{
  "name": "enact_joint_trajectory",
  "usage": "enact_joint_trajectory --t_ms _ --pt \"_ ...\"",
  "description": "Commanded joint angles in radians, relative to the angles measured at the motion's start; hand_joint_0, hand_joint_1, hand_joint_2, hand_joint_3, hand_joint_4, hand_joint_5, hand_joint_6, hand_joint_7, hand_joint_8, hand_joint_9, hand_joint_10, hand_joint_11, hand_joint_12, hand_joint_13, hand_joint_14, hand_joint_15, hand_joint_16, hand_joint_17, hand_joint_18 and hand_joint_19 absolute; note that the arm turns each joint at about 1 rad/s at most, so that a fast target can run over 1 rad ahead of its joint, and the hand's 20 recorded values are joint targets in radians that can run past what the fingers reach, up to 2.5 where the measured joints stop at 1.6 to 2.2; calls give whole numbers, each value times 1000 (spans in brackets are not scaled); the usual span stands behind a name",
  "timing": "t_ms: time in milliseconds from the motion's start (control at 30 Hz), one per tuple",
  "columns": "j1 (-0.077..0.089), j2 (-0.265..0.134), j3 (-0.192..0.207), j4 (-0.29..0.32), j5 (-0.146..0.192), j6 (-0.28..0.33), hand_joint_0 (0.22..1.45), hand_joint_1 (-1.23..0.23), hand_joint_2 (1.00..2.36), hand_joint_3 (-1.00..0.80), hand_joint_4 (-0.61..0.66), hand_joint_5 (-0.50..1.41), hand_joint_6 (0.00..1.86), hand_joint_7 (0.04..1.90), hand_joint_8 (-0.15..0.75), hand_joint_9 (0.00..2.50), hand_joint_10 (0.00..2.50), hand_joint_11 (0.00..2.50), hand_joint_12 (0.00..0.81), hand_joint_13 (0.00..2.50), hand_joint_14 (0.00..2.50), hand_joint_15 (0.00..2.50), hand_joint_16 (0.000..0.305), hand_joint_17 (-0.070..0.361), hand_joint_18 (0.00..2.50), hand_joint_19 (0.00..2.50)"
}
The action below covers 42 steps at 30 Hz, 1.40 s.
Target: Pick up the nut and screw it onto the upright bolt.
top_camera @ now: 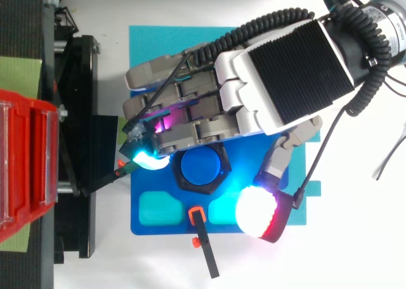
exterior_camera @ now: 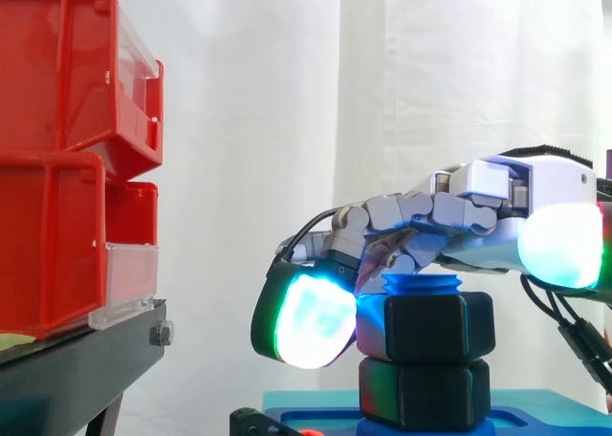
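On the bolt [top_camera: 202, 166], with the hand [top_camera: 279, 73] over the nut [exterior_camera: 440, 327] and its grip impossible to tell, I keep the nut level and turn gently.

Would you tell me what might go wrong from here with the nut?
The nut sits low on the bolt, against the lower black block, so it could jam if turned further down. The robot hand has one pad beside the nut and its thumb apart, so a push may slip off.
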Motion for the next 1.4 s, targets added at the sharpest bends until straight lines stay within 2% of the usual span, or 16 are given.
enact_joint_trajectory --t_ms 0,267,400,833,1067,1167,1367 --pt "-2 -1 1 7 -2 2 439 -124 1000 -500 271 -63 504 1202 296 748 0 0 310 528 0 0 36 81 315 0" --pt "-11 0 1 7 -15 2 453 -149 1000 -500 263 -29 504 1263 295 805 0 0 284 567 0 0 32 72 334 0" --pt "-11 -1 1 5 -17 2 483 -214 1000 -500 248 -3 503 1312 294 860 0 0 261 605 0 0 28 63 367 0" --pt "-14 0 -1 -2 -17 2 498 -251 1000 -500 197 38 514 1344 281 975 0 0 241 661 0 0 25 55 417 0" --pt "-18 0 -1 1 -29 2 484 -208 1000 -500 183 39 544 1297 281 1006 0 0 240 680 0 0 25 57 433 0" --pt "-19 0 -1 1 -29 2 452 -140 1000 -500 181 45 553 1269 283 1030 0 0 250 697 0 0 27 62 454 0" --pt "-22 0 -1 4 -31 2 406 -57 1000 -500 194 67 527 1336 276 1092 0 0 261 733 0 0 31 69 498 0"
